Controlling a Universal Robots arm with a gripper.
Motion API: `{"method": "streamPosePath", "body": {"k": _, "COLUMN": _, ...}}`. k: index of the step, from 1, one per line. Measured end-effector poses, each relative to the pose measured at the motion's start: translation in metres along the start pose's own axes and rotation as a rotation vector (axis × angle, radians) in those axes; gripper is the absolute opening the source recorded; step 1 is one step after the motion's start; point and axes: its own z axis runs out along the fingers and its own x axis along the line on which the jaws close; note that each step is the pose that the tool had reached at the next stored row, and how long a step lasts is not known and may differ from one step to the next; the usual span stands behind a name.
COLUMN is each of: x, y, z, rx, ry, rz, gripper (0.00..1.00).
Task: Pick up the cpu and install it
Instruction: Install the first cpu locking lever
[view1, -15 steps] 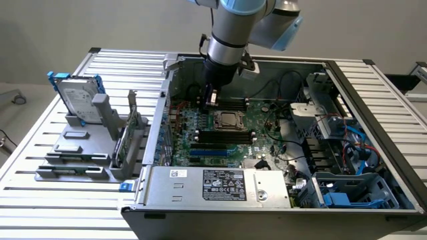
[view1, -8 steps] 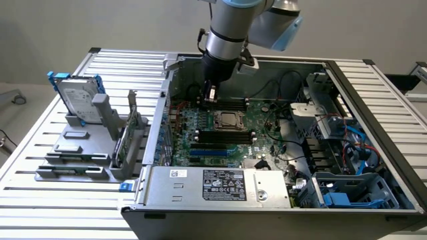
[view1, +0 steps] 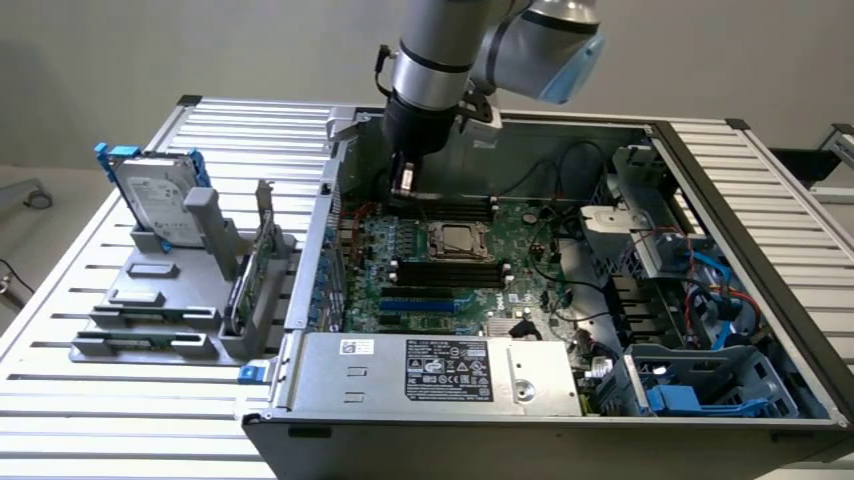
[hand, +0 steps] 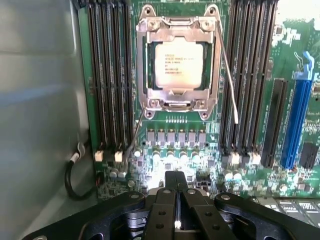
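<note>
The cpu (hand: 178, 62), a small square chip with a silvery printed top, lies flat inside the metal-framed socket (hand: 150, 30) of the green board (hand: 172, 142). In the exterior view the cpu (view1: 458, 240) sits mid-board inside the open computer case. My gripper (hand: 176, 182) is shut with nothing between its fingers and hangs above the board's small components, a short way off the socket. The exterior view shows the gripper (view1: 404, 190) lowered into the case toward the back, just beyond the socket and near the case's wall on that view's left.
Black memory slots (hand: 107, 75) flank the socket on both sides, and thin latch levers (hand: 227, 75) stand beside it. A silver hard drive (view1: 154, 190) with blue brackets stands in a grey rack at the exterior view's left. The power supply (view1: 447, 370) fills the case's front left in that view.
</note>
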Motion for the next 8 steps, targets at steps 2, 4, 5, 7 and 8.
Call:
{"method": "streamPosePath", "body": {"k": 2, "x": 0.0, "y": -0.0013, "z": 0.0002, "rx": -0.0005, "ry": 0.0028, "rz": 0.013, "gripper": 0.11}}
{"method": "streamPosePath", "body": {"k": 4, "x": 0.0, "y": -0.0019, "z": 0.0003, "rx": -0.0012, "ry": 0.0071, "rz": 0.034, "gripper": 0.11}}
{"method": "streamPosePath", "body": {"k": 5, "x": 0.0, "y": -0.0021, "z": 0.0004, "rx": -0.0017, "ry": 0.0099, "rz": 0.046, "gripper": 0.11}}
{"method": "streamPosePath", "body": {"k": 7, "x": 0.0, "y": -0.0025, "z": 0.0004, "rx": -0.0024, "ry": 0.0149, "rz": 0.07, "gripper": 0.11}}
{"method": "streamPosePath", "body": {"k": 8, "x": 0.0, "y": -0.0026, "z": 0.0004, "rx": -0.0028, "ry": 0.0176, "rz": 0.082, "gripper": 0.11}}
